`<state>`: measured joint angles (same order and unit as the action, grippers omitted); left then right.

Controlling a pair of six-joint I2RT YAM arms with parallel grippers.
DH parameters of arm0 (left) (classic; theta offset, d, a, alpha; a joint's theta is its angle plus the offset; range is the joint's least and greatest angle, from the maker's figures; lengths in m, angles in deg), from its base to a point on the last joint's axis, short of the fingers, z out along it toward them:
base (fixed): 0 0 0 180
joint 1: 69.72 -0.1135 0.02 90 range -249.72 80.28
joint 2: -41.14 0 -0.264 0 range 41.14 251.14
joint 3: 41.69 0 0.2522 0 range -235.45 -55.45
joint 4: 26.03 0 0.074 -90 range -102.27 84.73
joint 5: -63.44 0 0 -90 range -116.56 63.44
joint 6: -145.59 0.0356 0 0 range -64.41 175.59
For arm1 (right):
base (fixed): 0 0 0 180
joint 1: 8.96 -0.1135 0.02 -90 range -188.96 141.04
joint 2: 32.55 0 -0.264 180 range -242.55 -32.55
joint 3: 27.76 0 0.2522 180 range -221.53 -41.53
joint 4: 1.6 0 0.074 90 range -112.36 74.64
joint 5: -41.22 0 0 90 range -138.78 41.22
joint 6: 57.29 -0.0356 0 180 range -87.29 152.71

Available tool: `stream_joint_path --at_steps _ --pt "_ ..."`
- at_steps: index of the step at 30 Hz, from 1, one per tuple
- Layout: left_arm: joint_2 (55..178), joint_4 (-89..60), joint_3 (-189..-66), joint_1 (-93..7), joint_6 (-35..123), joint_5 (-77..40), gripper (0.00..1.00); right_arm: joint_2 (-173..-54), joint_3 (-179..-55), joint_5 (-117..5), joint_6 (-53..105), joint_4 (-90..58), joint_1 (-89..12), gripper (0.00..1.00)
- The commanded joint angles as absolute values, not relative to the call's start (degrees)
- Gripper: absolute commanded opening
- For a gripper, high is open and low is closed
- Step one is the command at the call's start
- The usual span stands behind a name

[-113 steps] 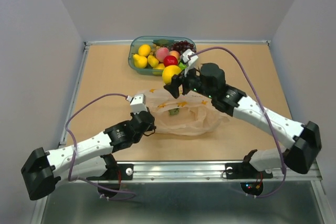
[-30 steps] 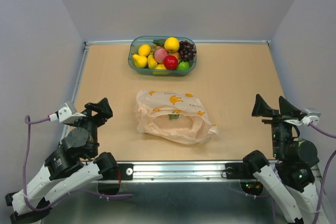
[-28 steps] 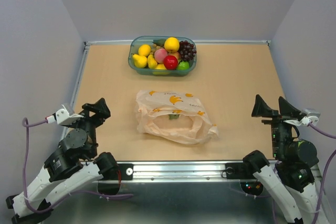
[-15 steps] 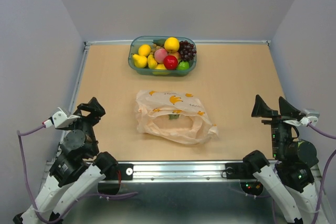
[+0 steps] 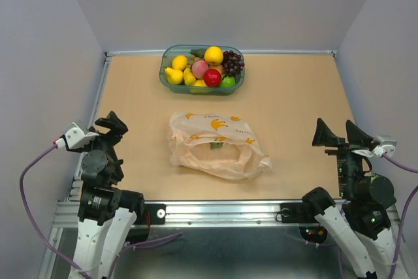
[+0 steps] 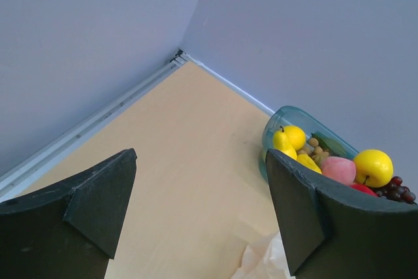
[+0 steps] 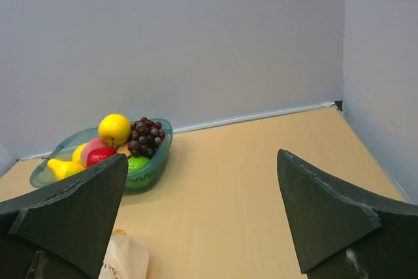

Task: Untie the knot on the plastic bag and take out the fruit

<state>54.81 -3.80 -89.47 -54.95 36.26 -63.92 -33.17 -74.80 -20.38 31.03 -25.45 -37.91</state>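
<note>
the plastic bag [image 5: 215,129] lay flattened near the middle of the counter [image 5: 300,96], its handle loops [image 5: 225,172] spread open on the near side. i could not make out the knot. a small dark shape [image 5: 215,143] showed through the film, too faint to name. the fruit [image 5: 208,70] sat piled in the teal tub [image 5: 164,80] at the far edge, well apart from the bag. a round yellow-orange one [image 5: 213,55] was on top, with a pink peach [image 5: 200,68], a red apple [image 5: 211,78] and dark grapes [image 5: 232,62] toward the right end. the left pincer [image 6: 199,161] hung at the near left corner, raised off the counter, its fingers spread wide and gripping nothing. the right pincer [image 7: 201,161] stood at the near right, likewise released and empty, pointing toward the far wall. both were well clear of the bag and the tub.
</note>
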Motion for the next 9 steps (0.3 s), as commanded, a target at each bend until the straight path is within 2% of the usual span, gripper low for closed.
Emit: stream_joint_path --at_steps 1,9 --pt "56.96 -8.93 -88.93 -61.27 36.08 -52.32 0.91 -32.73 -74.48 -21.36 33.74 -24.33 -38.14 1.00" --pt "57.75 -9.10 -88.76 -62.51 35.90 -51.34 0.91 -32.73 -74.48 -22.68 33.76 -24.32 -38.14 1.00"
